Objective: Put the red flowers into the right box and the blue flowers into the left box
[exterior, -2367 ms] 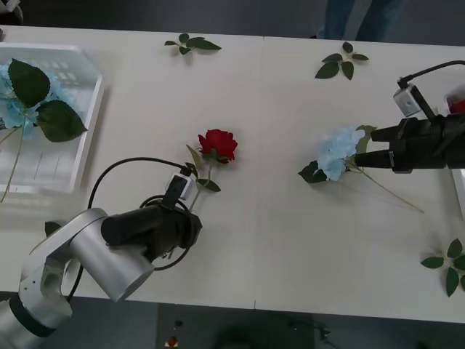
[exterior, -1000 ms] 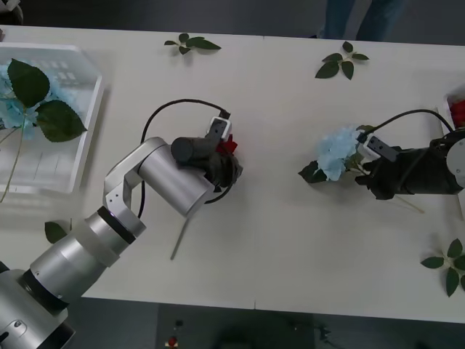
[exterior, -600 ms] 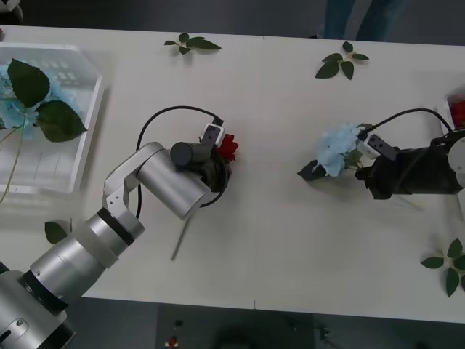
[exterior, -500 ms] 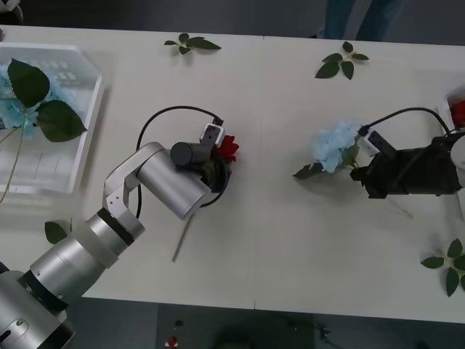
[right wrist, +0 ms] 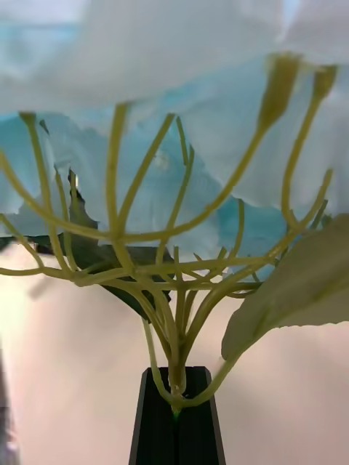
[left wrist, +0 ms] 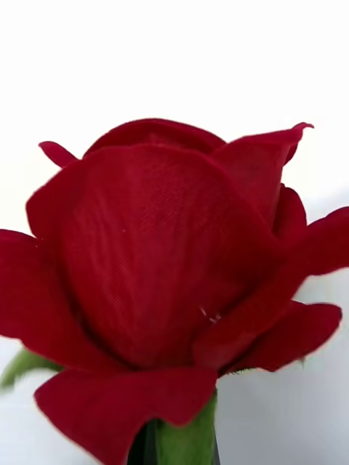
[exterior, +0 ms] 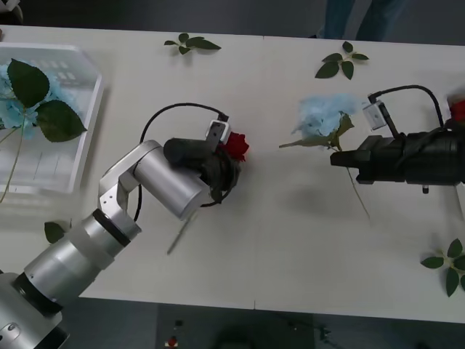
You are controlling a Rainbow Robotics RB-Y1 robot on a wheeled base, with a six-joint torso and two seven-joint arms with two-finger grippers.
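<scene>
Mid-table, both arms hold a flower at once: the left gripper (exterior: 227, 161) is clamped on the stem of a red rose (exterior: 236, 145) just beneath the bloom, and the left wrist view has the rose (left wrist: 163, 254) rising straight out of the closed black fingers (left wrist: 149, 447). The right gripper (exterior: 336, 158), nearer the table's right edge, pinches a blue hydrangea (exterior: 322, 114) where its fine stalks gather, with the cluster and its leaves lifted off the table (exterior: 276, 240) and the long stem trailing below. From the right wrist the closed fingers (right wrist: 177, 421) grip that junction under the spread blue cluster (right wrist: 153, 189). The left box (exterior: 89, 102) sits at the table's far-left corner and already holds one blue flower. The flowers must cross, the rose to the right side and the hydrangea to the left box, so the carries probably go best staggered, one arm passing while the other waits. Each bloom should ride high enough that its dangling stem clears the loose leaf sprigs (exterior: 341, 64), and be released only once over its tray.
</scene>
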